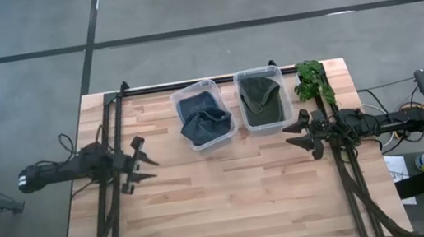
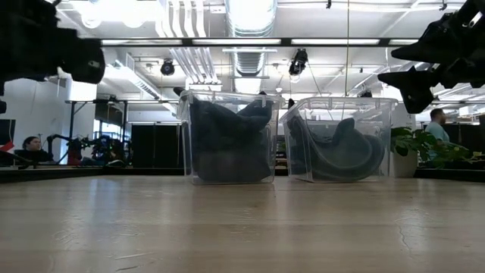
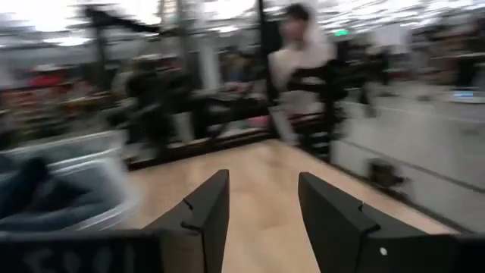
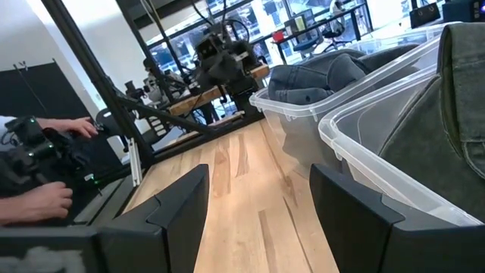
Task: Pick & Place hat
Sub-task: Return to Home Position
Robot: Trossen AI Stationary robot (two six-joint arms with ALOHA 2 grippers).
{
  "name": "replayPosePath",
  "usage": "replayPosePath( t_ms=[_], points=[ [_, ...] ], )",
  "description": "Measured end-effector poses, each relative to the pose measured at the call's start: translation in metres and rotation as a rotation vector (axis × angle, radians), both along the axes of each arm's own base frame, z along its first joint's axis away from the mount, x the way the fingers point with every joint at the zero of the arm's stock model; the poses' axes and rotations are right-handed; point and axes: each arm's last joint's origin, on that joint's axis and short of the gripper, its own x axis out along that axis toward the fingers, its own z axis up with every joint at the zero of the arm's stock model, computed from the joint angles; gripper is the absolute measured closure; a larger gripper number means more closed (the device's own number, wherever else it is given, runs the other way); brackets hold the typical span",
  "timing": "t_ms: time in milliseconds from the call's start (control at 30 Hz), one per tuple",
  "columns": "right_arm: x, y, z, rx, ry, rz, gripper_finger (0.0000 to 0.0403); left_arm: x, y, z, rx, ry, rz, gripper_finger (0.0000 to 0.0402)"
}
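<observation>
Two clear plastic bins stand side by side at the table's far middle. A dark blue hat (image 1: 204, 119) fills the left bin (image 1: 184, 97) and bulges over its near rim. A grey-green hat (image 1: 259, 95) lies in the right bin (image 1: 282, 92). In the low view the blue hat (image 2: 227, 140) and the green hat (image 2: 337, 152) show through the bin walls. My left gripper (image 1: 147, 159) hovers open and empty to the left of the bins, above the table. My right gripper (image 1: 291, 136) hovers open and empty just near the right bin; its wrist view shows both bins past the gripper (image 4: 259, 171).
A green leafy plant (image 1: 312, 79) sits at the far right corner beside the right bin. Bare wood (image 1: 232, 199) spreads across the table's near half. A black rail (image 1: 190, 82) runs along the far edge. A person's hands (image 4: 38, 197) show beyond the table in the right wrist view.
</observation>
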Motion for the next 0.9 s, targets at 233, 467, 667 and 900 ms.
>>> replayPosePath(
  t_ms=[233,467,667,900],
  points=[
    [0.000,0.000,0.000,0.000,0.000,0.000,0.0179,0.002,0.010,-0.005,-0.125,0.069,0.339,0.0248],
    [0.000,0.000,0.000,0.000,0.000,-0.001,0.0179,0.002,0.011,-0.005,-0.158,0.082,0.393,0.0248],
    [0.000,0.000,0.000,0.000,0.000,-0.002,0.0179,0.002,0.012,-0.005,-0.158,0.086,0.396,0.0248],
    [0.000,0.000,0.000,0.000,-0.001,-0.002,0.0179,0.002,0.012,-0.005,-0.157,0.086,0.397,0.0248]
  ],
)
